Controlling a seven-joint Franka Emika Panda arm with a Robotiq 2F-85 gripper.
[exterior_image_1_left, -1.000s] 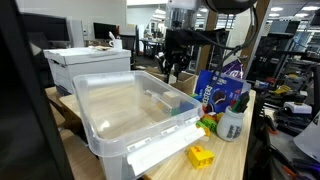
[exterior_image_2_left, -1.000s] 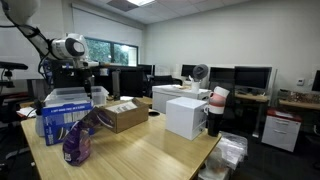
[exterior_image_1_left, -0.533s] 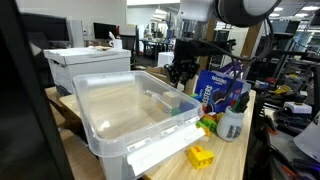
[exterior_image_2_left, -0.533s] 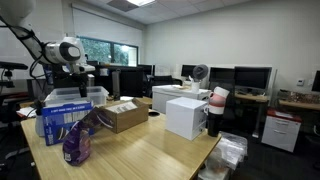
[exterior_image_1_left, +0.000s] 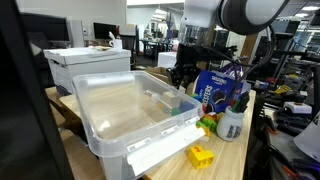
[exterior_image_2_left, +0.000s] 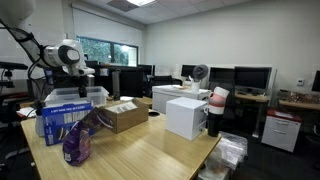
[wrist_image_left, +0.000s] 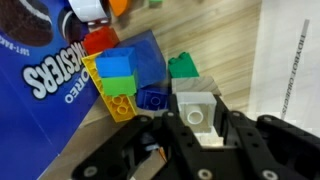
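white toy brick (wrist_image_left: 197, 104) sits pinched in the claw (wrist_image_left: 203, 122), over the wooden tabletop (wrist_image_left: 215, 35), near a green brick (wrist_image_left: 182, 66) and a blue cookie bag (wrist_image_left: 50, 75).

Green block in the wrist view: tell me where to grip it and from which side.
Grip the green block across its flat side walls, coming straight down from above: it seems to sit flat on the table, with a blue block at one side and bare wood at the other.
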